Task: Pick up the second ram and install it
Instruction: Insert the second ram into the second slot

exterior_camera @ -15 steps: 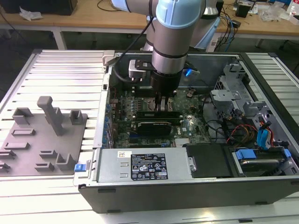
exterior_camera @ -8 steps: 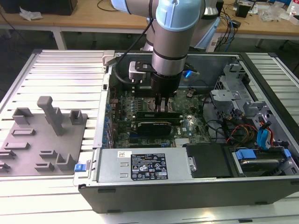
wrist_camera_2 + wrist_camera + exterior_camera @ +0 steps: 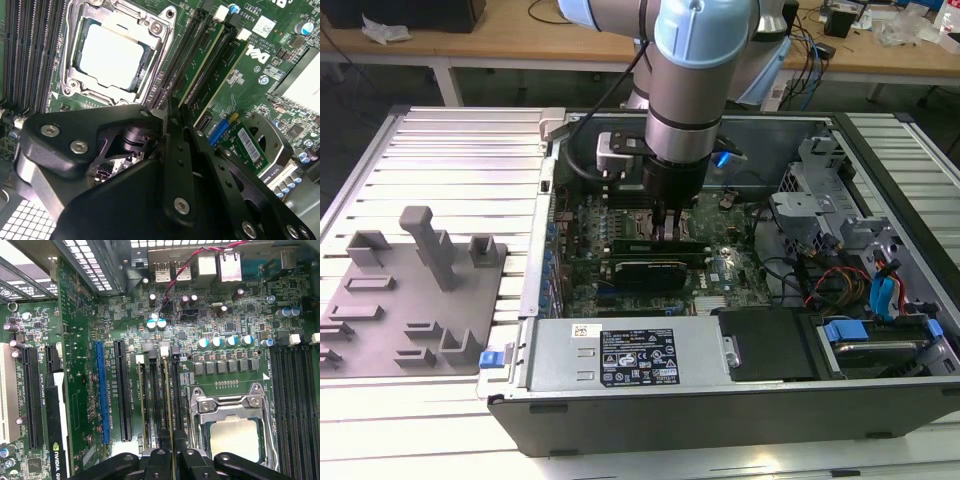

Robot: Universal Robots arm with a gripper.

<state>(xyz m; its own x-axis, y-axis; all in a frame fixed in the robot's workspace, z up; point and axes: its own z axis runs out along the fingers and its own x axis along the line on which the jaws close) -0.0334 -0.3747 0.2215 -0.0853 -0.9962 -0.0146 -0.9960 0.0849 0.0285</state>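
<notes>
Second ram (image 3: 170, 405) edge-on in slot, end effector (image 3: 172, 452) pinching it.

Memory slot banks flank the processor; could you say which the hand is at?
The bank between the processor and the blue slot, not the empty bank.

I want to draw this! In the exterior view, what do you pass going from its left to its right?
Grey holder tray → metal table → robot arm's end effector over the green board → drive cage with coloured cables.
</notes>
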